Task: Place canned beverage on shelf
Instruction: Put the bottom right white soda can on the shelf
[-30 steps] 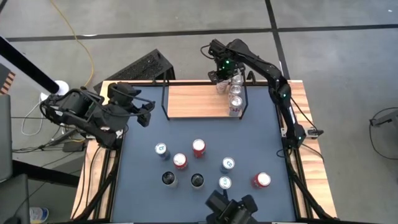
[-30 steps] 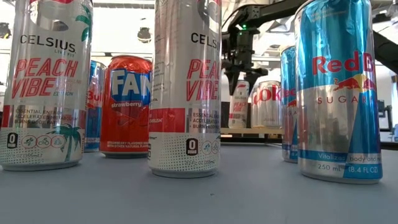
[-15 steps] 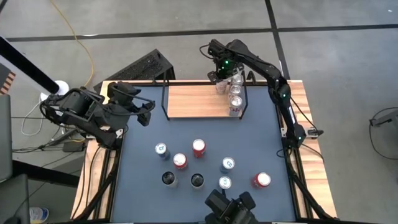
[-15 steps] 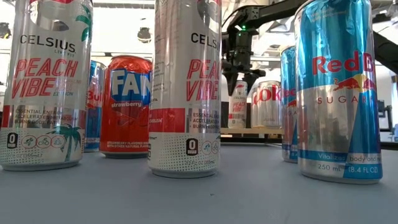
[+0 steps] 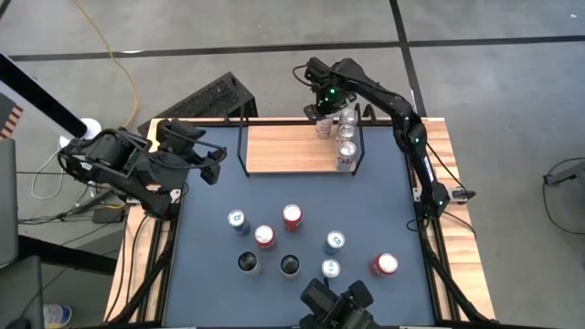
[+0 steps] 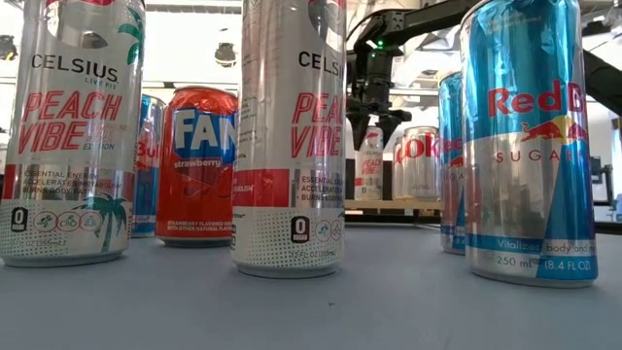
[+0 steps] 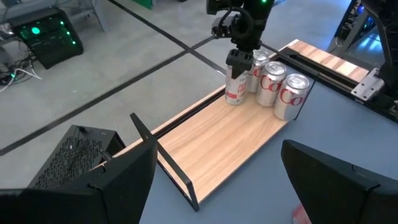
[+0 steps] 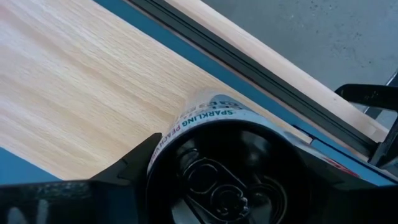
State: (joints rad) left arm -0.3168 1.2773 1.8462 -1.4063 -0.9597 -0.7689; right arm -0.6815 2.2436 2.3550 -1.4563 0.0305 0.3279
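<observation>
Right arm: I see my dark two-finger right gripper (image 5: 325, 111) pointing down at the tabletop's far edge, fingers parted.
Left arm: my dark left gripper (image 5: 216, 166) waits, spread wide, at the tabletop's left edge.

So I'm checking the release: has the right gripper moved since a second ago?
No. In the low view the right gripper is still down around the top of the white can standing on the shelf, jaws open.

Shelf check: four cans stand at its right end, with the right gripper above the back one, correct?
Correct. The left wrist view shows four cans at the right end of the shelf. The right gripper is above the back one.
</observation>
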